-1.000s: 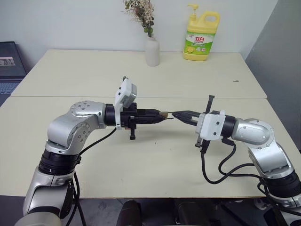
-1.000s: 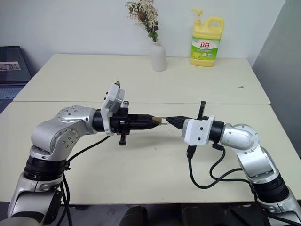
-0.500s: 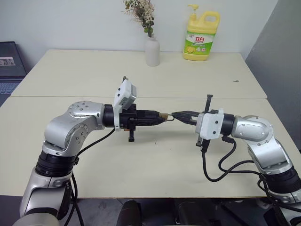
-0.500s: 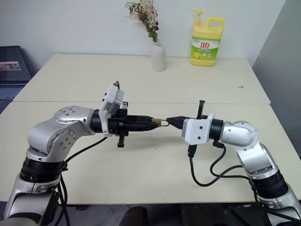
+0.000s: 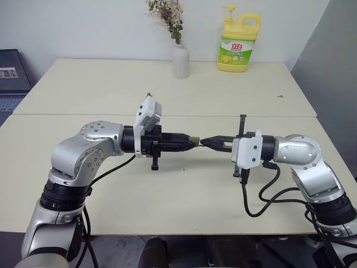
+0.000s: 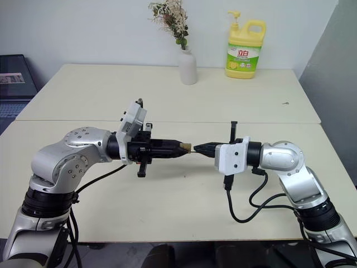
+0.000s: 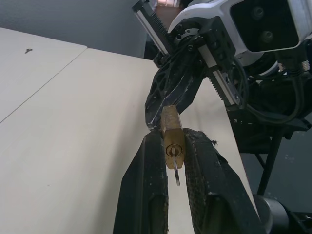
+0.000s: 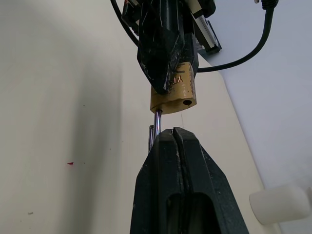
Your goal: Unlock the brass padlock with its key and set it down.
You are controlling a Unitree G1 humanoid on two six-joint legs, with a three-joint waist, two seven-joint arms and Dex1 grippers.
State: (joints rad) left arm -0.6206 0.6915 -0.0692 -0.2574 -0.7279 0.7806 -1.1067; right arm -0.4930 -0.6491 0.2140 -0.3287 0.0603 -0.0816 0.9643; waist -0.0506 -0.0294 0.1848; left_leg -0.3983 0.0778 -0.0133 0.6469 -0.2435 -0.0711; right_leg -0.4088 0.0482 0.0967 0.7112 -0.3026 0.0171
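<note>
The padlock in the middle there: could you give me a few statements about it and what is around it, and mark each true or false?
1. The brass padlock is held in the air above the table. True.
2. The left end effector grips the padlock's brass body. True.
3. The right end effector has its fingers spread wide. False: they are shut on the silvery shackle.
4. The key lies on the table. False: it sticks out of the padlock's keyhole.
5. The yellow soap bottle stands right beside the padlock. False: it stands at the table's far edge, near the white vase.
</note>
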